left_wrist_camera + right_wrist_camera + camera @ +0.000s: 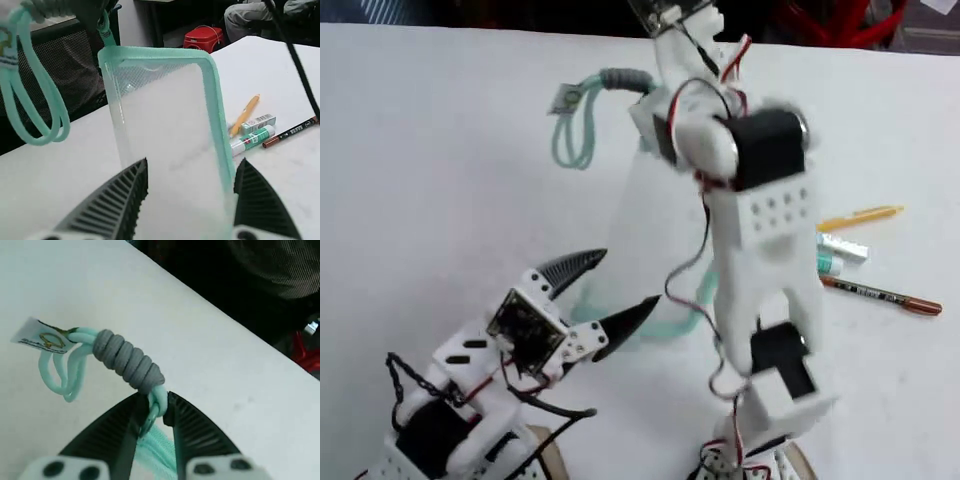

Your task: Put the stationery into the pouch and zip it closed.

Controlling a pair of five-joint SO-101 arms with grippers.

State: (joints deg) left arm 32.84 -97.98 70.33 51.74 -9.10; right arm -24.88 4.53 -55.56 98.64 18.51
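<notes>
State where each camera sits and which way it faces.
High view: fixed above the table, looking down on both arms, the pouch and stationery.
Left wrist view: on the left arm, facing the pouch within the open left gripper.
Right wrist view: on the right arm, facing the cord the right gripper pinches.
Both wrist views share the cord.

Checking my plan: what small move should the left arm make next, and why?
Probably close the left gripper on the pouch: it is open, straddling the pouch's end, while the right gripper pinches the cord, so bracing would likely help unzipping.
</notes>
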